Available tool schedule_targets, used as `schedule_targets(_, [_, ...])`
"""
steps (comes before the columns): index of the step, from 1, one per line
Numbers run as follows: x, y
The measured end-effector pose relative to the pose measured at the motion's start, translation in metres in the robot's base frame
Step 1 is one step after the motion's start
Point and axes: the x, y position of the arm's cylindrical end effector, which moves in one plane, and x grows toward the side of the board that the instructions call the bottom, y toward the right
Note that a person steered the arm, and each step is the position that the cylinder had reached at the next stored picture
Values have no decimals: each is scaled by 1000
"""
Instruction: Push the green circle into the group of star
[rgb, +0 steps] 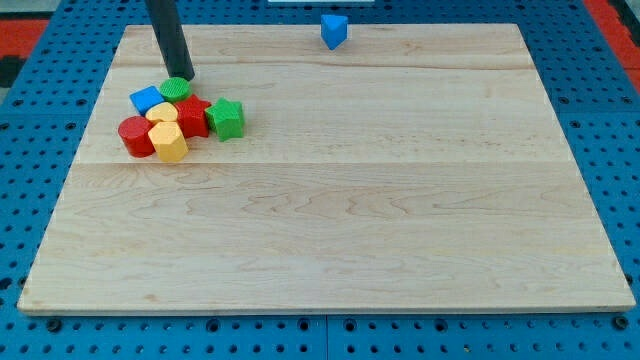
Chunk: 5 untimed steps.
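The green circle (176, 88) sits at the far left of the wooden board (330, 230), at the far edge of a tight cluster, with the rod's tip (186, 76) touching its far right side; the rod has no jaws to open or close. From left to right, the cluster holds a red cylinder (135, 136), a blue block (147, 99), two yellow blocks (162, 113) (170, 142), a red star (193, 115) and a green star (226, 118). A blue triangular block (334, 30) stands well apart at the far edge.

Illumination is bright, even and diffuse, apparently from overhead. The wooden board (340, 180) shows no glare. Blocks cast only short, soft shadows at their bases. Focus is acceptable across the frame, slightly soft overall. Edge distortion is minimal.
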Motion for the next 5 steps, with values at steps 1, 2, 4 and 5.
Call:
schedule_targets(1, [21,2])
schedule_targets(2, [39,2])
schedule_targets(4, [54,12])
schedule_targets(5, [45,20])
